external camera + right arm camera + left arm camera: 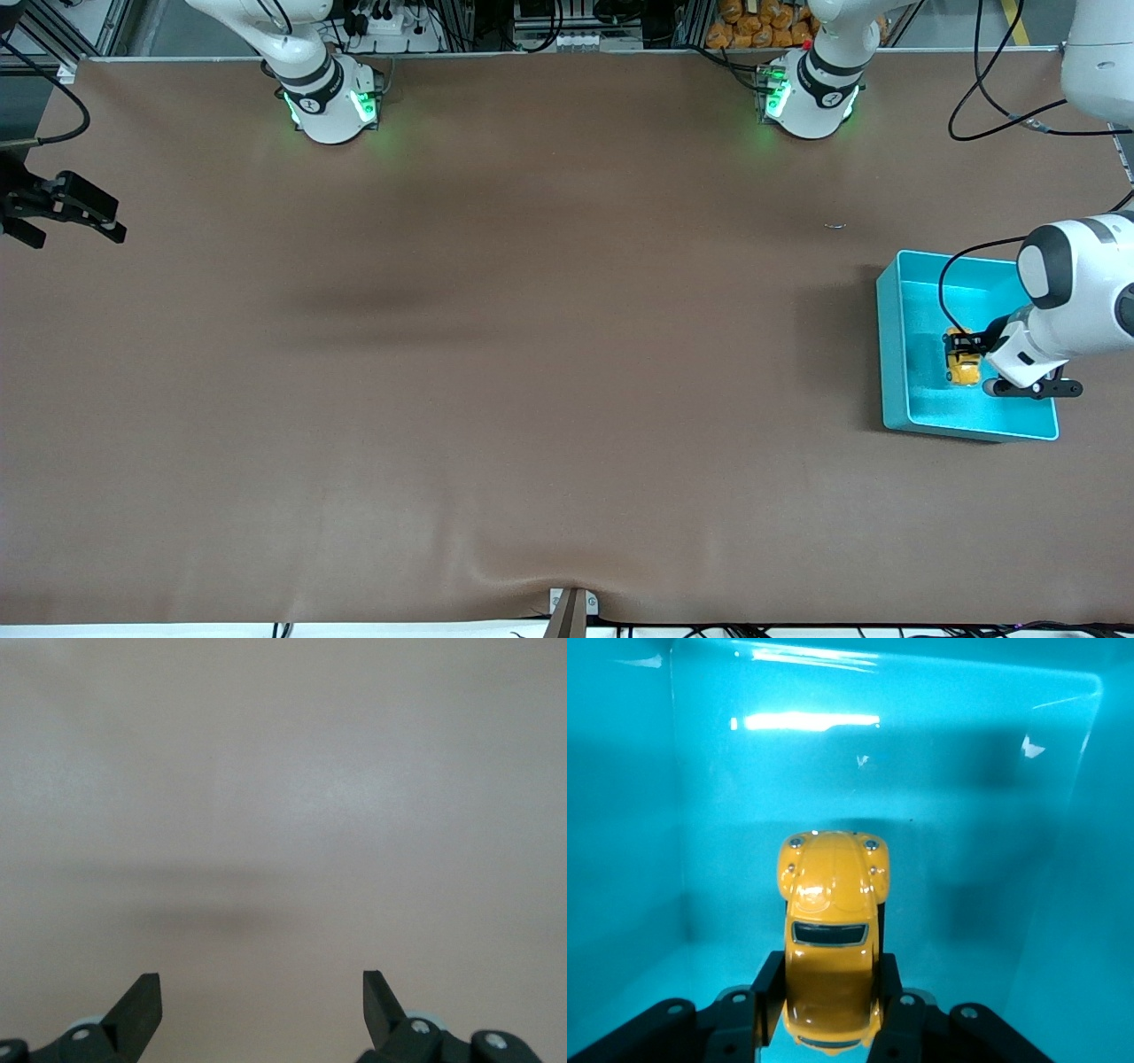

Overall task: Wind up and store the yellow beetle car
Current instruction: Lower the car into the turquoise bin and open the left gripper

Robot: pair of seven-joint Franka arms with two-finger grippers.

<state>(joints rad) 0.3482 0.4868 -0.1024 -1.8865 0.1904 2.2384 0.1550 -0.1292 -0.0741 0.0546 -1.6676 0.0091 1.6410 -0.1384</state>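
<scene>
Storing step: left gripper (829,1014) gripping yellow beetle car (831,935) inside turquoise bin (895,354), toward left arm's end. Needing only fingers spreading, then lifting clear. Right gripper (261,1005) waiting wide open, empty, over bare table (496,354).

A: The small yellow beetle car (830,943) has a glossy, enamel-like shell; light glints off its rounded hood, and little silvery studs shine like metal.

B: And the turquoise plastic bin (895,354)?

A: Smooth and shiny inside. Its walls (921,753) throw back bright streaks of lamp light.

B: The brown surface (496,372)?

A: Matt, cloth-like sheet, softly rippled near the front camera's edge.

B: The left claw (830,1014)?

A: Matt black fingers (766,992), plastic by the look. The right claw (261,1005) looks the same, dull black.
</scene>
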